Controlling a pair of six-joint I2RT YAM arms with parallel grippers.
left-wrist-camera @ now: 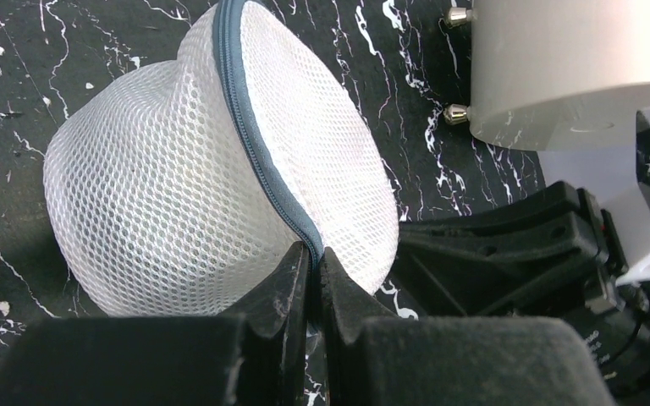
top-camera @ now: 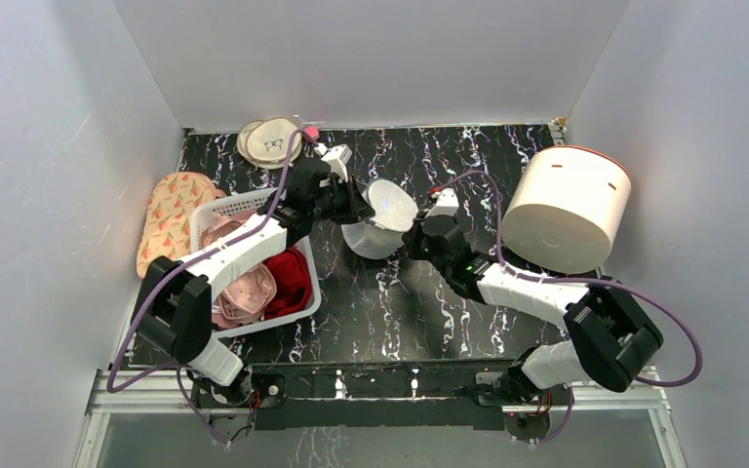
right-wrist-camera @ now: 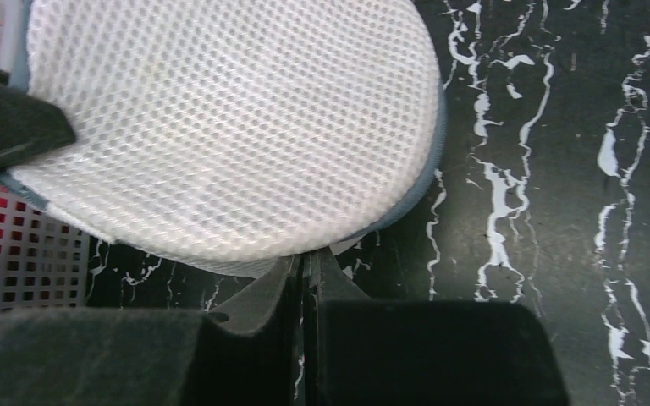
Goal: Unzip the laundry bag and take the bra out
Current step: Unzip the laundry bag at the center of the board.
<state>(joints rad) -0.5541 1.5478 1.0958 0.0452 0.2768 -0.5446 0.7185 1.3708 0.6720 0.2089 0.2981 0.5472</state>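
Observation:
The laundry bag [top-camera: 382, 216] is a small white mesh dome with a grey-blue zipper rim, held tilted above the black marbled table between my two grippers. My left gripper [top-camera: 358, 208] is on its left side; in the left wrist view the gripper [left-wrist-camera: 313, 254] is shut on the zipper rim [left-wrist-camera: 250, 144]. My right gripper [top-camera: 413, 237] is on the bag's right side; in the right wrist view it [right-wrist-camera: 306, 258] is shut on the lower edge of the bag [right-wrist-camera: 228, 127]. The zipper looks closed. The bra is hidden.
A white basket [top-camera: 216, 210] with pink and red clothes stands at the left, under my left arm. A big cream cylinder drum [top-camera: 566, 207] lies at the back right. Flat beige discs [top-camera: 271, 141] lie at the back. A peach patterned cloth [top-camera: 166, 216] lies far left.

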